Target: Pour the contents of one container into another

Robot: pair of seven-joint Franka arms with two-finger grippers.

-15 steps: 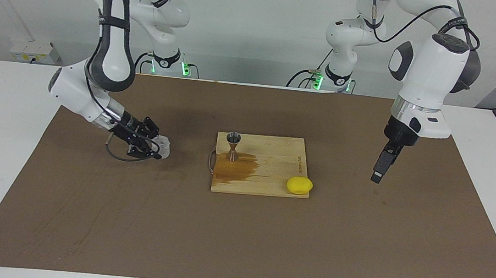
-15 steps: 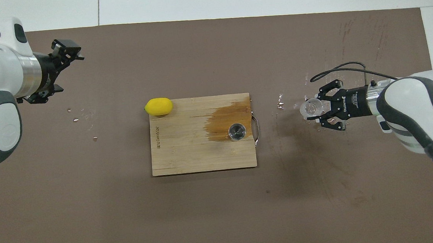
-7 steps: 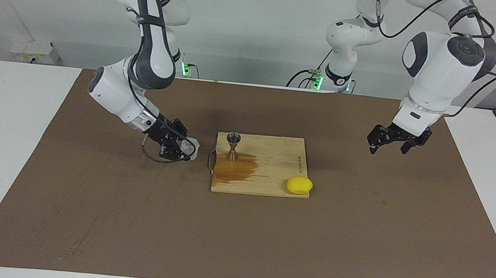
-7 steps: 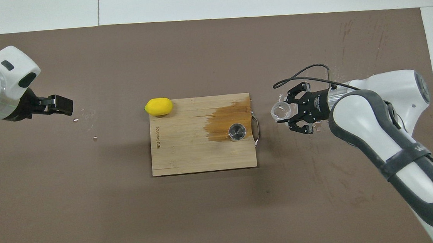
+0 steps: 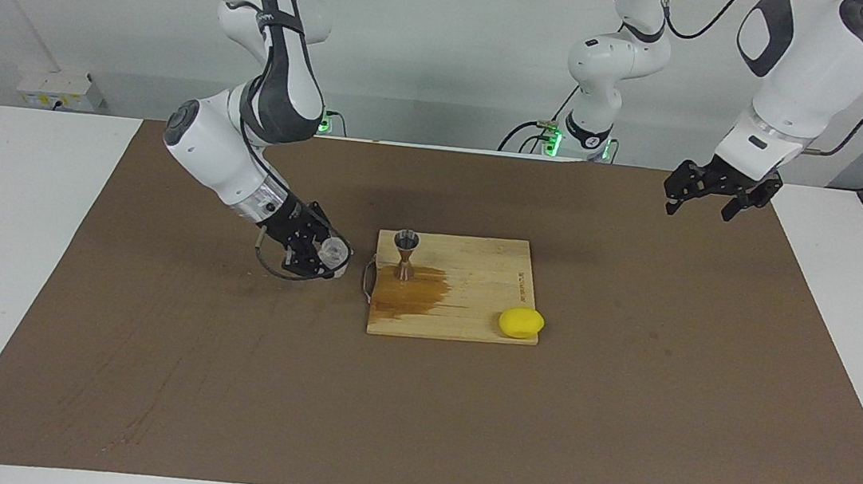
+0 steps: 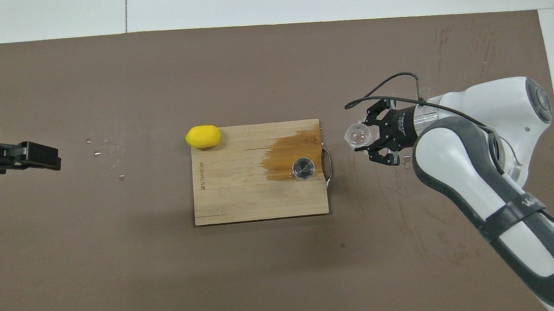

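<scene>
One clear cup (image 5: 332, 248) gripped in right hand (image 5: 318, 252) beside jigger (image 5: 405, 254)

— Where do you have things on the table (image 5: 16, 230)?

— You have the board (image 5: 464, 310) on the mat (image 5: 413, 416), about midway between the two arms' ends. The jigger (image 5: 405, 254) stands upright on the board, at the corner nearest the robots and toward the right arm's end. The lemon (image 5: 521, 323) rests at the board's corner farthest from the robots, toward the left arm's end, well apart from the jigger.

— And the cup?

— You'll find the cup (image 5: 332, 249) held roughly upright between the jaws of the right gripper (image 5: 318, 254), low over the mat just beside the board's handle (image 5: 368, 281). The left gripper (image 5: 713, 193) hangs over the mat's edge at the left arm's end.
</scene>
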